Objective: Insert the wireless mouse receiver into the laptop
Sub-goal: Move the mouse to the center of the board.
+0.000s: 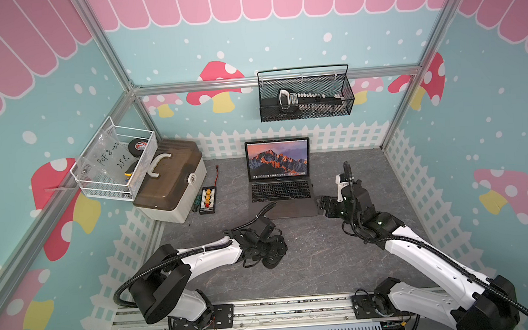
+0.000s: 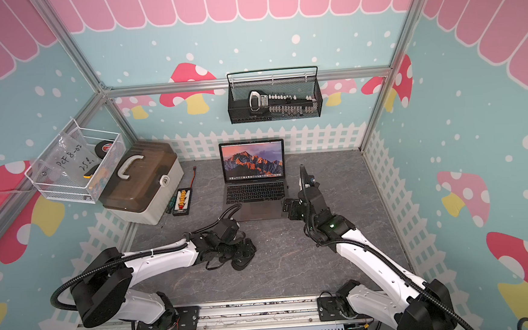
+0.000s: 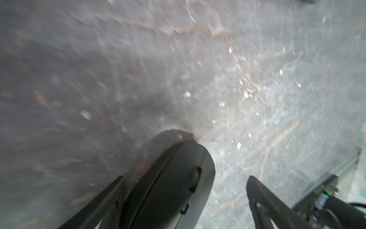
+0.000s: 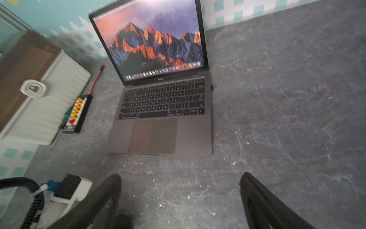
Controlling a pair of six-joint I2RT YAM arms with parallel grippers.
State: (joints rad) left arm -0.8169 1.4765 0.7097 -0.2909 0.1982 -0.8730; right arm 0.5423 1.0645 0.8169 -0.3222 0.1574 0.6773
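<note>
Seeing left gripper (image 3: 185,177) fingers spread astride cropped wireless mouse (image 3: 168,198), right gripper (image 4: 181,175) spread, empty; we are barely discerning blurred wireless mouse receiver (image 4: 212,87) at laptop (image 4: 194,134) edge.

Robot lab booth, aluminium frame (image 1: 189,87), mushroom-print walls (image 1: 280,45), rail-mounted arms (image 1: 212,257)

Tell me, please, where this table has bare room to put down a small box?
Free: the table right of the laptop, back to the fence wall, and the front middle along the metal rail. Crowded: left of the laptop, by the connector strip and toolbox, and around the left pincer with its black piece.
</note>
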